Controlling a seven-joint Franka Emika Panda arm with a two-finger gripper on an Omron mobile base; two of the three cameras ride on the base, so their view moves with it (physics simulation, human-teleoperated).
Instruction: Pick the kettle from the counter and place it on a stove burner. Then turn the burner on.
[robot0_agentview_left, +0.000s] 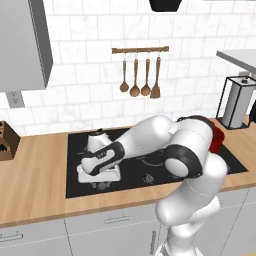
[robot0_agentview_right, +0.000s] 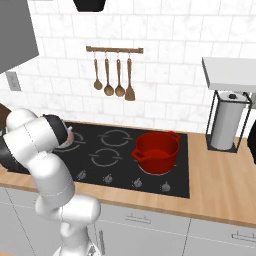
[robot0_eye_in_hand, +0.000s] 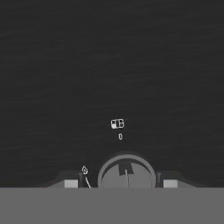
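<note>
Kettle (robot0_agentview_left: 96, 138) standing on the black cooktop (robot0_agentview_left: 150, 165), at the back left of the glass, upright, partly hidden behind the forearm. So, judged placed already; remaining step probably the burner knob. Gripper (robot0_eye_in_hand: 120, 183) low over the front left of the cooktop, pointing down at the row of knobs. In the hand view, a round grey knob (robot0_eye_in_hand: 127, 173) lying between the two finger tips, at 6 o'clock of the picture, with small white marks printed on the glass just above it, toward 12 o'clock. Jaws standing apart, one tip on each side of the knob; whether touching it, cannot tell. Kettle lying beyond the gripper, toward the wall, near but apart. Red pot (robot0_agentview_right: 156, 152) on the right side, well apart.
</note>
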